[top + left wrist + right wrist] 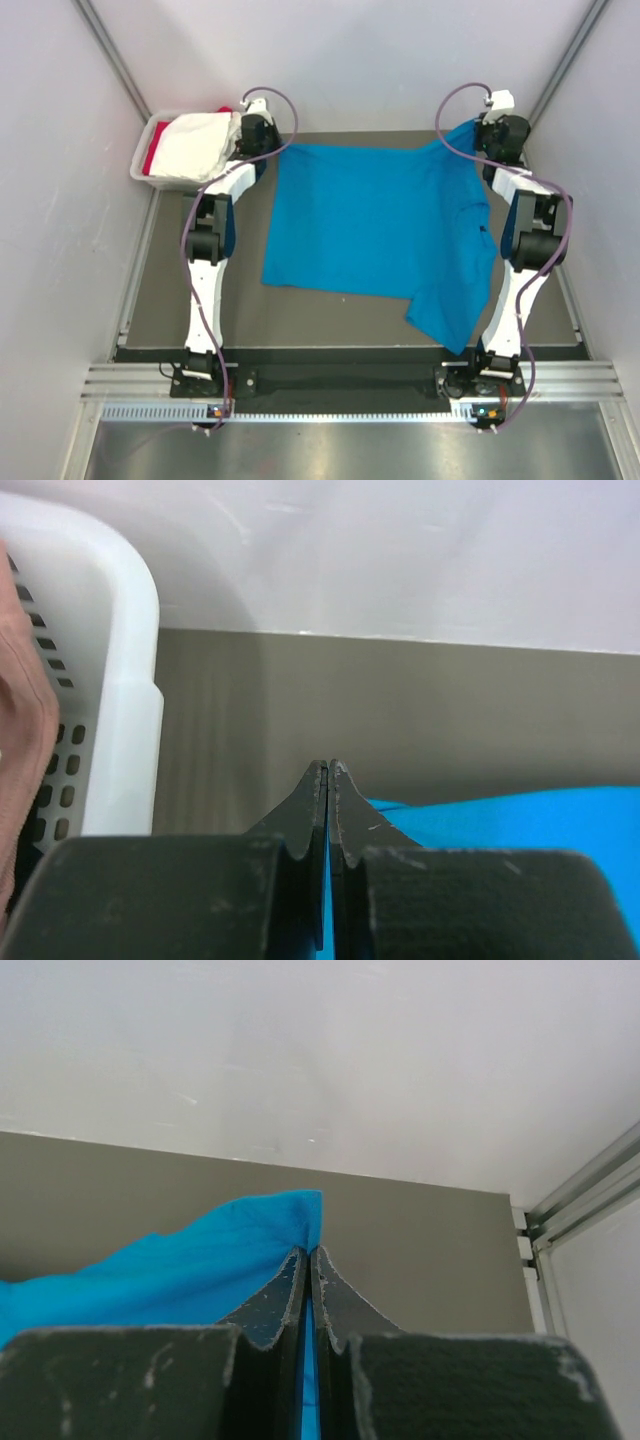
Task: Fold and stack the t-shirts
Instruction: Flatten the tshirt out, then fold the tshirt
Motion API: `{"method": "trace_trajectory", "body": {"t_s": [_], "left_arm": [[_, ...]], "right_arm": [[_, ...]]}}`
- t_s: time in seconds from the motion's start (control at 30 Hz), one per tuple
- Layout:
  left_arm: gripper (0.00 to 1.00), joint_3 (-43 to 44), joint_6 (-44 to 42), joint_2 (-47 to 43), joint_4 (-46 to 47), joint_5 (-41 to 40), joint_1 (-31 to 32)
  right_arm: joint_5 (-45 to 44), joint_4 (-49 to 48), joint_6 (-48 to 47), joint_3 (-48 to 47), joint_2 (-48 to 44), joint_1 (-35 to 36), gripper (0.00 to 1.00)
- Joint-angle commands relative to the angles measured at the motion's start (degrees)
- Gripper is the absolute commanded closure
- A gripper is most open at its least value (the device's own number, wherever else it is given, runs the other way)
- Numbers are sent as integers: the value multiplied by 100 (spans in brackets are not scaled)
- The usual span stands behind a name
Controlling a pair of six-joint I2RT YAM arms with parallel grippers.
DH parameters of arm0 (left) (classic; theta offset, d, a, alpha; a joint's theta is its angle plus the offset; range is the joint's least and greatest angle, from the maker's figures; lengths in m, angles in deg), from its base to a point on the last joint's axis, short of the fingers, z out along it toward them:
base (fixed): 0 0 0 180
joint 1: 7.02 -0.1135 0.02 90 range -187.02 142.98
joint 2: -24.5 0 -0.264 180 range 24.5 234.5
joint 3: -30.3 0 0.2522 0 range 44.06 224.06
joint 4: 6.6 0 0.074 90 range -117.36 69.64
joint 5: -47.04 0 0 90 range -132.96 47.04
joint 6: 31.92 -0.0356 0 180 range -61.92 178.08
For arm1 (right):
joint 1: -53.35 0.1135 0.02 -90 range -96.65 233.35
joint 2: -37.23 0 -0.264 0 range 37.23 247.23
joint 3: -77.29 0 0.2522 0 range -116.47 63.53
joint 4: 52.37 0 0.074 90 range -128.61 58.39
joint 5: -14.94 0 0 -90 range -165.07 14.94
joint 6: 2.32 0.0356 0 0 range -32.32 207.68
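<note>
Blue t-shirt [370,220]: I see it spread flat just right of the white tub [141,168].
Left gripper [328,772]: clamped tight on the shirt's far corner, the one nearest the tub.
Right gripper [307,1256]: pinched closed on the far corner farthest from the tub.
Tub contents: white t-shirt [205,140] lying over a red t-shirt [155,160].

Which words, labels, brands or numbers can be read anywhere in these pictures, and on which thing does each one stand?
No text can be read in any view.
blue t-shirt: it bears only a small dark mark near its right edge, too small to read.
small coloured spots at the arm bases: too small to tell whether they are labels.
pale tub: no print shows on it.
</note>
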Motion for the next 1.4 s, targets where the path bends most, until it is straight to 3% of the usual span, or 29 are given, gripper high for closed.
{"method": "trace_trajectory", "body": {"t_s": [0.0, 1.13, 1.37], "left_arm": [[100, 103, -23, 16, 102, -92, -16], [100, -600, 407, -345, 673, 277, -60], [100, -626, 793, -406, 673, -66, -69]], "right_arm": [[122, -332, 205, -344, 56, 12, 100], [51, -798, 398, 368, -287, -15, 100], [-36, -974, 697, 430, -252, -6, 100]]}}
